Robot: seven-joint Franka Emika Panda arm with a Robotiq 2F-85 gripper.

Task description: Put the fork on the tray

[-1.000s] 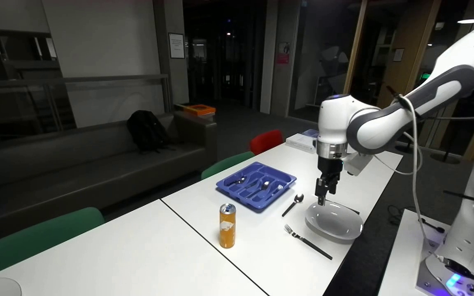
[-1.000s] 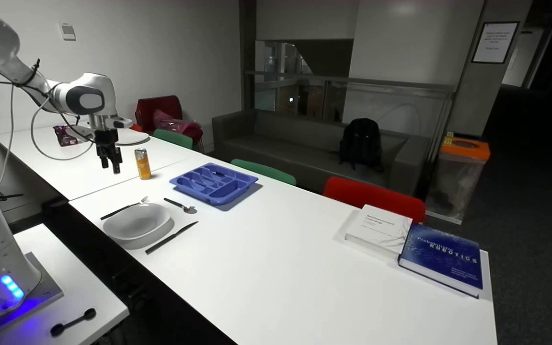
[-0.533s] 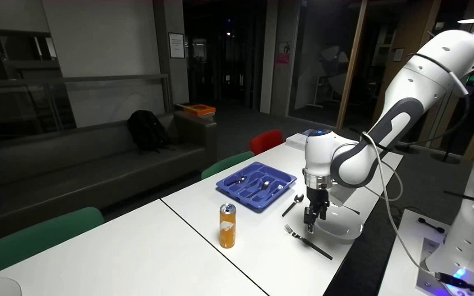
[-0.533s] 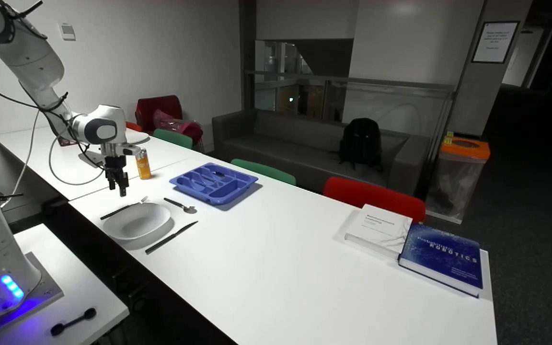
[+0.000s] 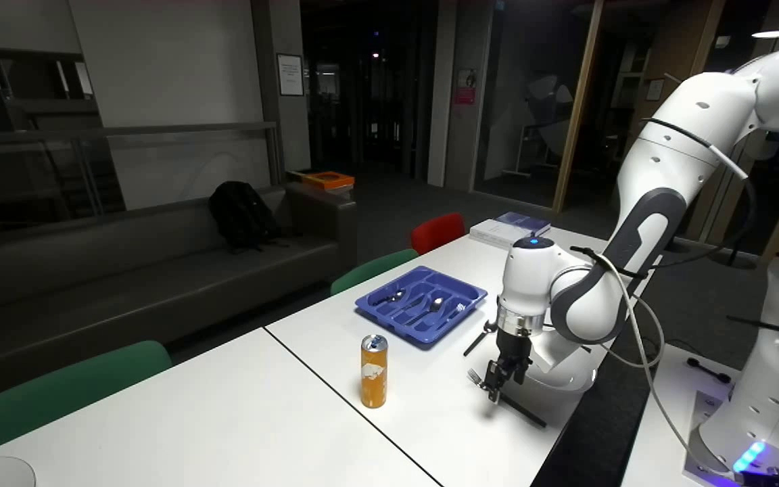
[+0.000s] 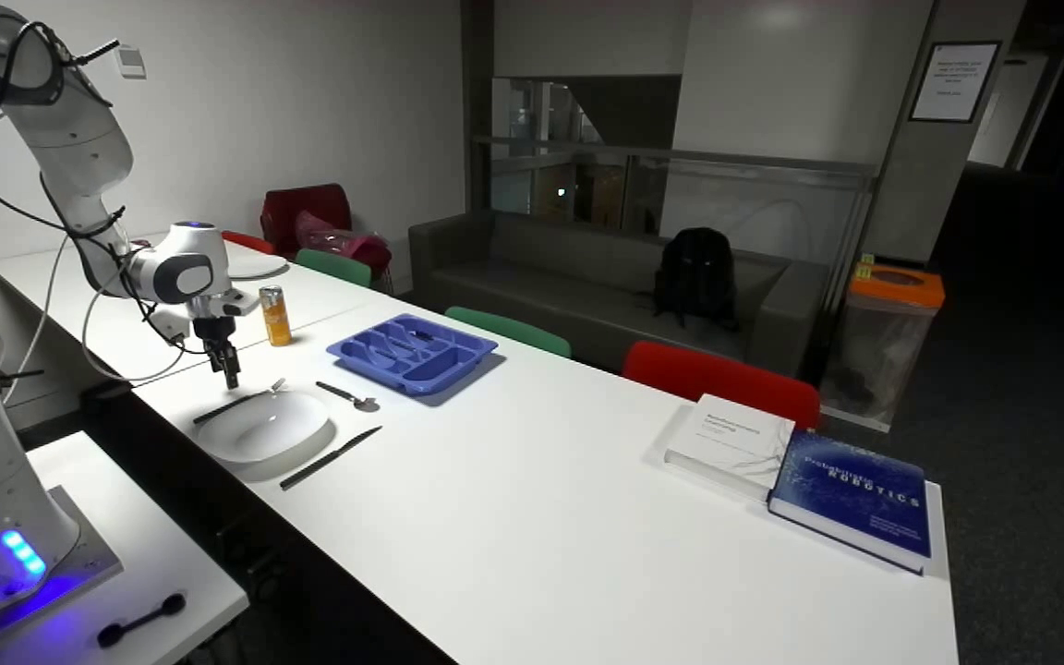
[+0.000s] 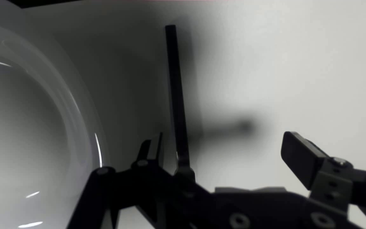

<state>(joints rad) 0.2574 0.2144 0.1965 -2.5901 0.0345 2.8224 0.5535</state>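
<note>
The fork point(image 5: 523, 411) lies on the white table beside the plate, its metal tines pointing away from the near edge. It also shows in an exterior view point(image 6: 236, 404) and, as a dark handle, in the wrist view point(image 7: 177, 95). The blue tray point(image 5: 389, 328) stands farther back and holds several utensils; it also shows in an exterior view point(image 6: 440, 369). My gripper point(image 5: 506, 388) is low over the fork's middle. In the wrist view my gripper point(image 7: 222, 138) is open and empty, with the handle's line between the fingers, nearer the left one. The gripper hides the fork's tine end there.
The white plate point(image 7: 84, 136) is close beside the gripper's left finger. A spoon point(image 6: 347, 395) lies between plate and tray, and a knife point(image 6: 331, 457) lies beyond the plate. An orange can point(image 5: 374, 379) stands near the table seam. Books point(image 6: 735, 443) lie at the far end.
My gripper has come down from above the plate and moved sideways over the fork, slowing in the last half second. The fork, plate and tray have not moved.
</note>
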